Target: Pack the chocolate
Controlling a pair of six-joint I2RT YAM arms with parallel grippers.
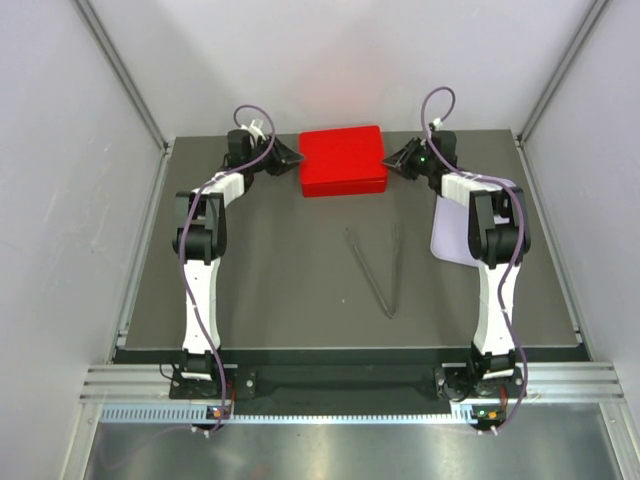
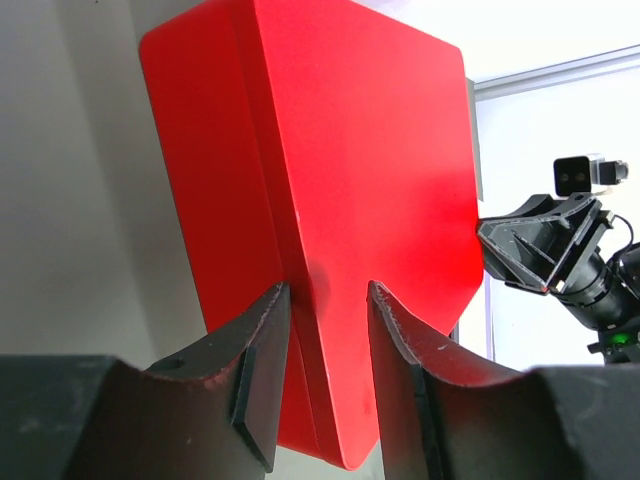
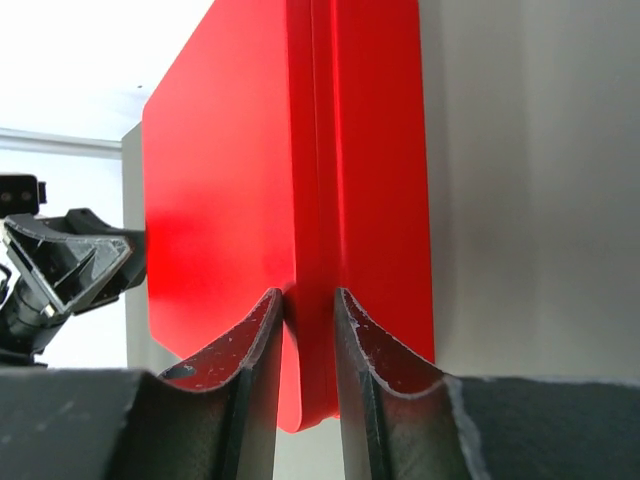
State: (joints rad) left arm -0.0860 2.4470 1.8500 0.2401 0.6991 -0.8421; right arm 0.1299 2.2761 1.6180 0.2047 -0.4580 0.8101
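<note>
No chocolate shows in any view. A closed red box (image 1: 343, 158) lies at the back middle of the table. My left gripper (image 1: 292, 155) is at the box's left end. In the left wrist view its jaws (image 2: 328, 290) stand apart and straddle a corner edge of the box (image 2: 330, 180). My right gripper (image 1: 397, 158) is at the box's right end. In the right wrist view its jaws (image 3: 308, 295) are closed narrowly on the rim seam of the box (image 3: 230, 180).
Metal tongs (image 1: 380, 270) lie on the dark mat (image 1: 280, 290) in the middle. A pale lavender board (image 1: 450, 245) lies at the right, partly under my right arm. Grey walls enclose the table on three sides.
</note>
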